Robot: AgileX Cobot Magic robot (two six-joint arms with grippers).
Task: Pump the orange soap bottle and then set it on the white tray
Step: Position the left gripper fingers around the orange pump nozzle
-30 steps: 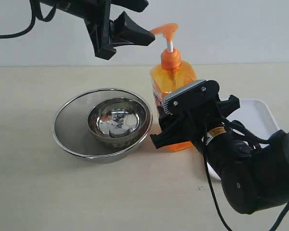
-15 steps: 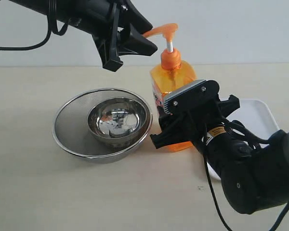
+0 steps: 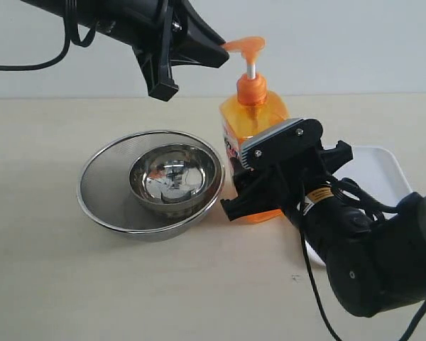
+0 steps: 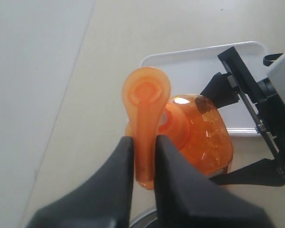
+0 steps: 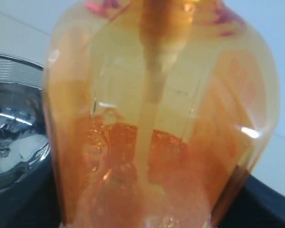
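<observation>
The orange soap bottle (image 3: 258,114) stands upright on the table between the steel bowls and the white tray (image 3: 380,168). My left gripper (image 3: 223,52) reaches in from the upper left, shut on the spout of the bottle's pump head (image 4: 146,95). In the left wrist view its two black fingers (image 4: 118,166) press on both sides of that spout. My right gripper (image 3: 260,204) is shut on the bottle's lower body, which fills the right wrist view (image 5: 156,142) between dark fingers at either edge. The tray lies just behind the right arm, partly hidden by it.
A small steel bowl (image 3: 174,176) sits inside a wider mesh-sided steel bowl (image 3: 103,188), directly left of the bottle and close to its base. The bowl's rim (image 5: 14,137) also shows beside the bottle. A pale wall rises behind the table.
My left gripper has moved in toward the pump head and its jaws have closed from wide open onto the spout. The right gripper and bottle have stayed in place.
</observation>
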